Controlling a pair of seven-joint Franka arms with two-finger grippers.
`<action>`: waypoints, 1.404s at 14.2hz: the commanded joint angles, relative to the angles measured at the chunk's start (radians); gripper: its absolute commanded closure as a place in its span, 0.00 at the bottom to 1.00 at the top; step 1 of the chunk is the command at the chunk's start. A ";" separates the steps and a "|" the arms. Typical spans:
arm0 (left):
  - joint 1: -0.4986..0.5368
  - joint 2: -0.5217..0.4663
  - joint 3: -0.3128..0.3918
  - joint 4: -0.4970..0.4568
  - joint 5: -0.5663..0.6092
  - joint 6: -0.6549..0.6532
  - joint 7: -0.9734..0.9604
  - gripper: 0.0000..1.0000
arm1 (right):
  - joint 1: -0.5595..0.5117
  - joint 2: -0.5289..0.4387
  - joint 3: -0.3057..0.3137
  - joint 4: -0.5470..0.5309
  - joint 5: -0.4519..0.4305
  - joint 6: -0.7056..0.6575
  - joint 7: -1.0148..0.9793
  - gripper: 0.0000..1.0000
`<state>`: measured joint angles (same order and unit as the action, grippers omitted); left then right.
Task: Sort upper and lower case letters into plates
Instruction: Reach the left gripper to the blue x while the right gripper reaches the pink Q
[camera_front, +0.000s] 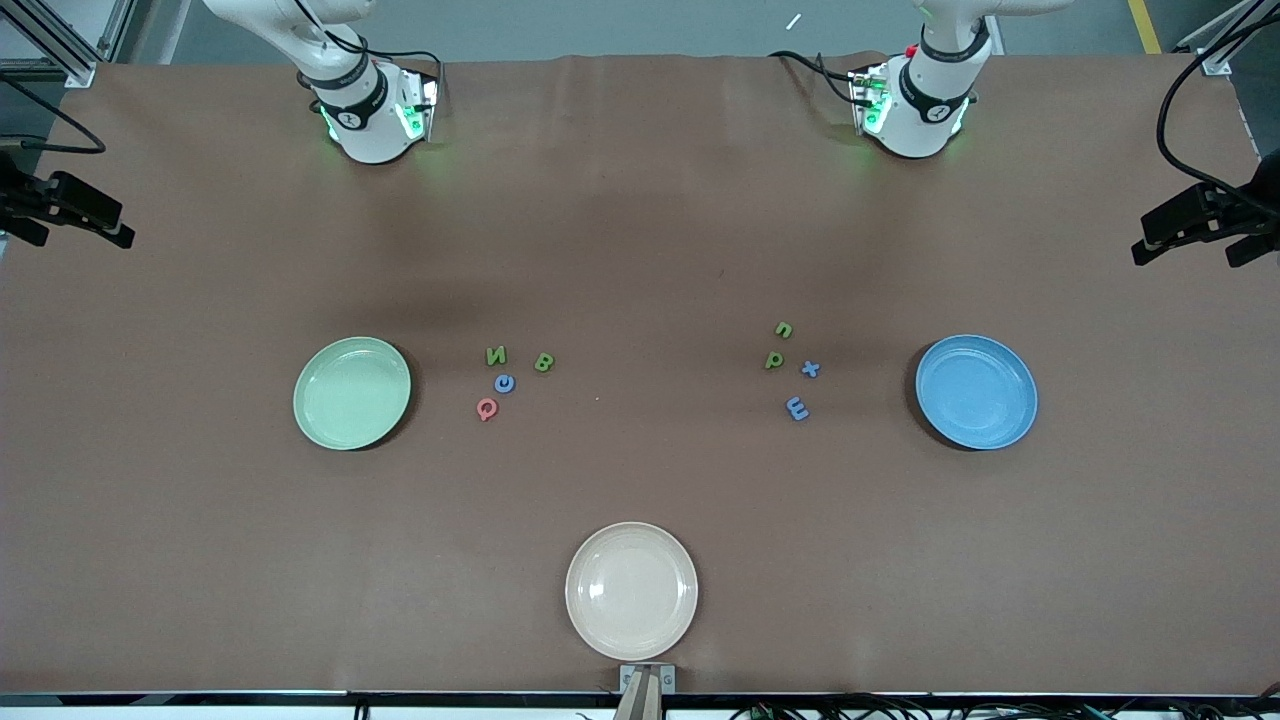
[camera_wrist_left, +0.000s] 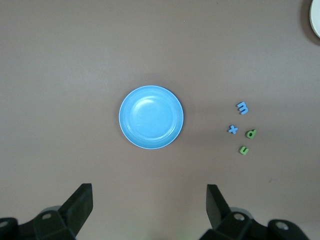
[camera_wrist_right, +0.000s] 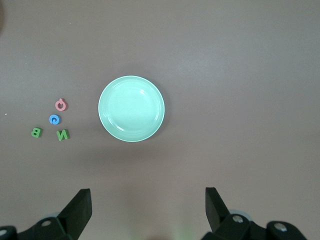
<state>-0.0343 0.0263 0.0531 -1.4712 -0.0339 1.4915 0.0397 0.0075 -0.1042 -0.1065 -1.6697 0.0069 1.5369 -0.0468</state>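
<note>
A mint green plate (camera_front: 352, 392) lies toward the right arm's end, and a blue plate (camera_front: 976, 391) toward the left arm's end. Both are bare. Beside the mint plate lie a green N (camera_front: 496, 355), green B (camera_front: 543, 362), blue C (camera_front: 505, 383) and pink Q (camera_front: 486, 408). Beside the blue plate lie a green u (camera_front: 784, 329), green d (camera_front: 774, 359), blue x (camera_front: 810, 369) and blue m (camera_front: 797, 408). My left gripper (camera_wrist_left: 148, 192) hangs open high over the table by the blue plate (camera_wrist_left: 151, 117). My right gripper (camera_wrist_right: 147, 192) hangs open high by the mint plate (camera_wrist_right: 131, 109). Neither holds anything.
A cream plate (camera_front: 631, 590) lies at the table's edge nearest the front camera, midway between the arms. My black grippers (camera_front: 60, 205) (camera_front: 1210, 225) stick in over both ends of the table. The two arm bases (camera_front: 370, 110) (camera_front: 915, 105) stand along the edge farthest from the front camera.
</note>
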 joint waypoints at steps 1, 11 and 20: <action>-0.001 -0.016 -0.002 -0.003 -0.008 0.004 -0.011 0.00 | 0.006 -0.032 0.001 -0.035 -0.022 0.016 0.004 0.00; -0.001 -0.002 0.002 -0.023 -0.023 -0.007 -0.026 0.00 | 0.002 -0.031 0.001 -0.036 -0.013 0.006 -0.059 0.00; -0.018 0.101 -0.206 -0.337 -0.040 0.390 -0.228 0.00 | -0.003 0.009 -0.002 0.011 -0.013 0.003 -0.051 0.00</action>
<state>-0.0558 0.1623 -0.1206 -1.6862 -0.0597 1.7674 -0.1405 0.0075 -0.1040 -0.1071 -1.6623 -0.0032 1.5372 -0.0919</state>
